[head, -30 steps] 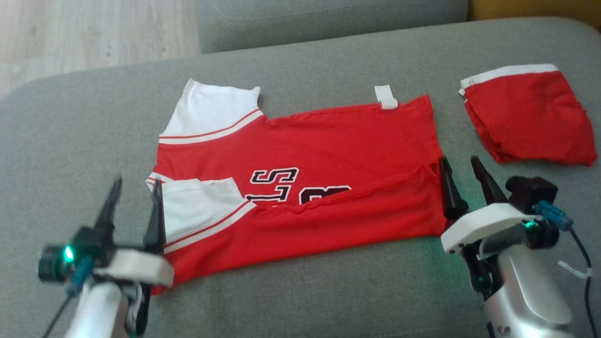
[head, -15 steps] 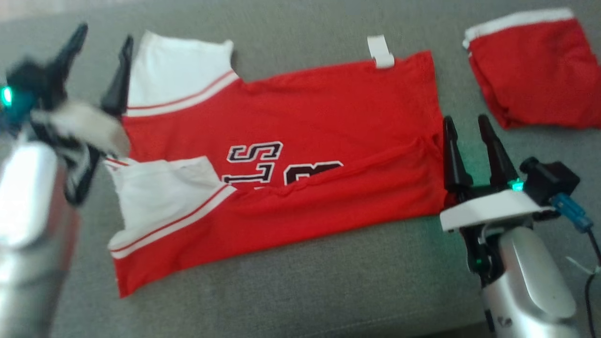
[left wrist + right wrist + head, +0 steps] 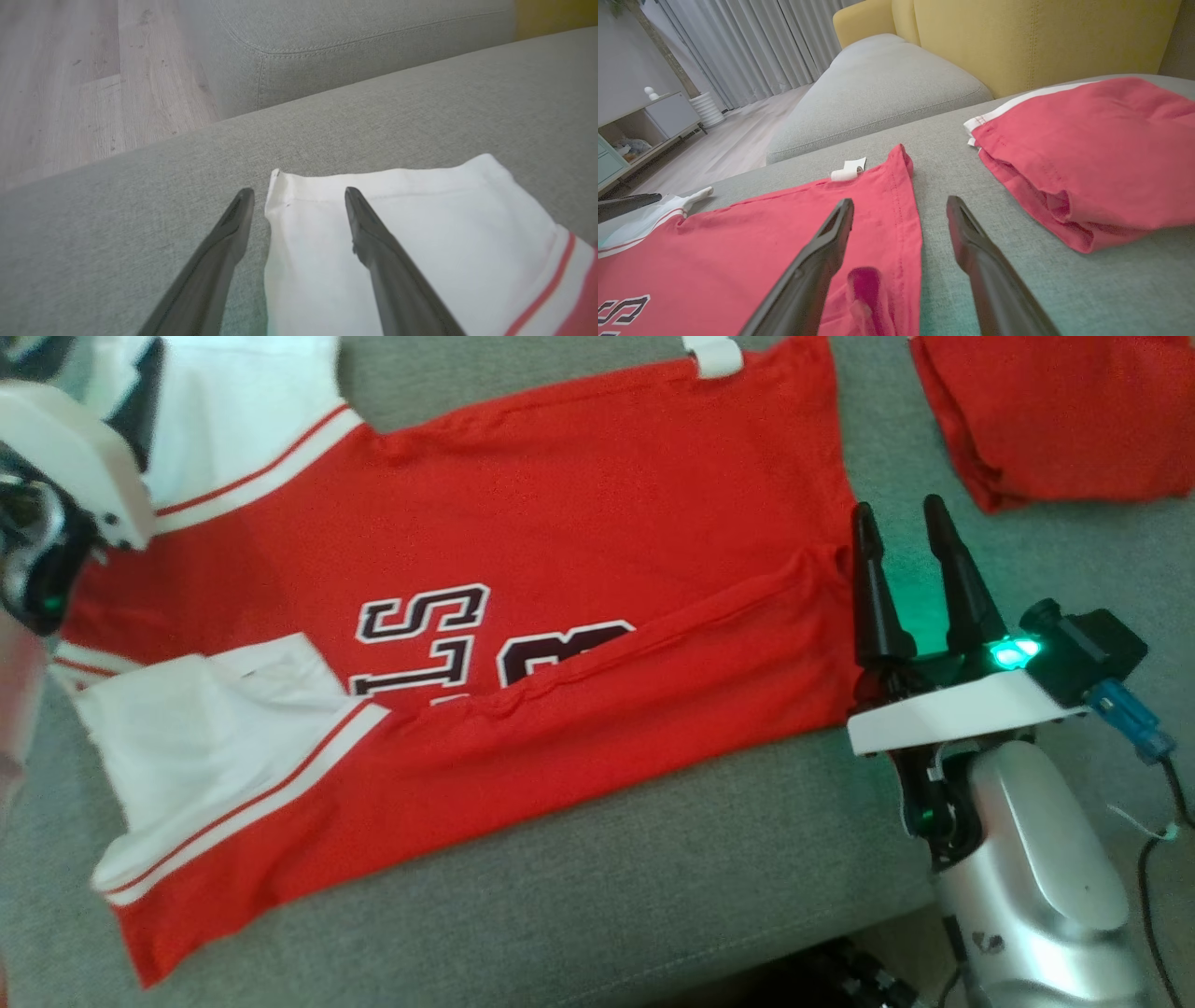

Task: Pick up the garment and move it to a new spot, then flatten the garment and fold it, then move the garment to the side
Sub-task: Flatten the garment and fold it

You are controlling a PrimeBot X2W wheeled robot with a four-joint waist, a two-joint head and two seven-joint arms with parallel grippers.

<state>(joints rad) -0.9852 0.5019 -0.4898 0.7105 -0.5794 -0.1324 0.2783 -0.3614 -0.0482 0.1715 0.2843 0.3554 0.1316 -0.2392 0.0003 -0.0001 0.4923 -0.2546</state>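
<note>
On the grey sofa cushion [image 3: 653,859] the garment [image 3: 579,504], a red jersey with white sleeves, lies spread out, its near long edge folded up over the dark lettering. At the garment's outer white sleeve [image 3: 420,224] the left tool [image 3: 299,191] is spread, one finger above the sleeve's corner and the other above bare cushion. At the garment's hem the right tool [image 3: 896,509] is spread too, one finger over red cloth and the other just off it. Apart from the garment, past that hem, lies a folded red piece [image 3: 1055,411].
</note>
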